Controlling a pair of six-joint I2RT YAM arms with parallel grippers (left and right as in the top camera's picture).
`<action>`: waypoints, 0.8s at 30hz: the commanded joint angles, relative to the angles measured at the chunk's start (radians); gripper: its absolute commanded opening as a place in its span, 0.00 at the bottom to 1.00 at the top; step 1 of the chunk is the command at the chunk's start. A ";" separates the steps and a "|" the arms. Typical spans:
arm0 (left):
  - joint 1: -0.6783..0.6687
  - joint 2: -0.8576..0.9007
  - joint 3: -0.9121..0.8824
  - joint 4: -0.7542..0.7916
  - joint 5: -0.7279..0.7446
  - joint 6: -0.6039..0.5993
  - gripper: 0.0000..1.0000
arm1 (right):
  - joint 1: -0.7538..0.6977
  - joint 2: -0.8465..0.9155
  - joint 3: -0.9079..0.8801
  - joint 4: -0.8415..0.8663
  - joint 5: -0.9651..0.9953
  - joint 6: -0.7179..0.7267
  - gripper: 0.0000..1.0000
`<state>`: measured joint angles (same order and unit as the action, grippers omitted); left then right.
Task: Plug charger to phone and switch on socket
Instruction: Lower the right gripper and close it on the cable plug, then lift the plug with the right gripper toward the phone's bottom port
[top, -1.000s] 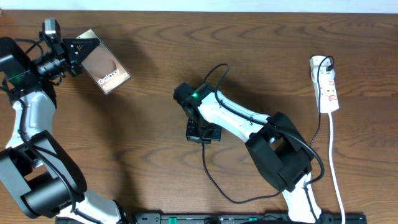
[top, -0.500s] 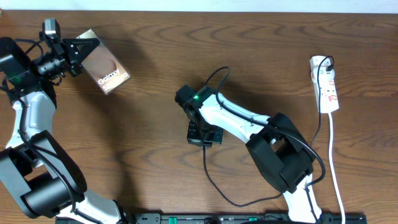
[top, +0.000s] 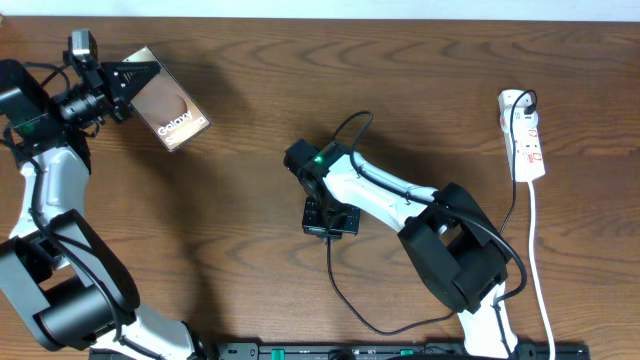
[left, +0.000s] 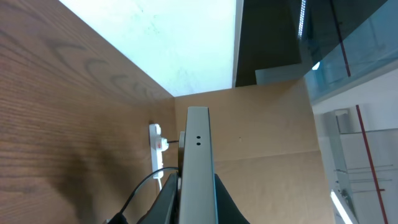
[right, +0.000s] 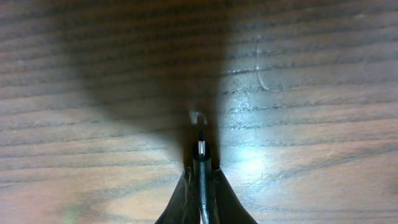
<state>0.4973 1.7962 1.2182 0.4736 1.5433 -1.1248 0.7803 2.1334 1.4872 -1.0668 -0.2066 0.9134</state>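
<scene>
The phone (top: 170, 112) is held off the table at the far left, screen up with a brown oval and "Galaxy" text. My left gripper (top: 128, 85) is shut on its end; the left wrist view shows the phone's edge (left: 198, 163) between the fingers. My right gripper (top: 328, 219) is at the table's middle, shut on the charger's connector tip (right: 201, 154), which points down just above the wood. The charger cable (top: 345, 295) loops from there toward the front and up to the socket. The socket (top: 523, 135), a white power strip, lies at the far right with a black plug in it.
The socket's white cord (top: 540, 270) runs along the right side to the front edge. A black rail (top: 330, 350) lines the front edge. The socket also shows in the distance in the left wrist view (left: 155, 146). Brown wood table (top: 240, 220) between the arms.
My right gripper has shifted slightly right and toward the front with the charger tip. The left arm and phone have not moved.
</scene>
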 joint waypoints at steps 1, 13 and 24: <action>0.001 0.000 0.007 0.007 0.027 0.005 0.07 | 0.030 0.029 -0.045 0.001 0.004 0.006 0.01; 0.001 0.000 0.007 0.007 0.027 0.006 0.07 | 0.019 0.028 -0.054 0.074 -0.062 -0.033 0.01; 0.001 0.000 0.007 0.007 0.028 0.006 0.07 | -0.073 0.028 -0.020 0.515 -0.964 -0.616 0.01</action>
<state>0.4973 1.7962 1.2182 0.4732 1.5433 -1.1252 0.7292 2.1532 1.4628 -0.6357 -0.7517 0.5312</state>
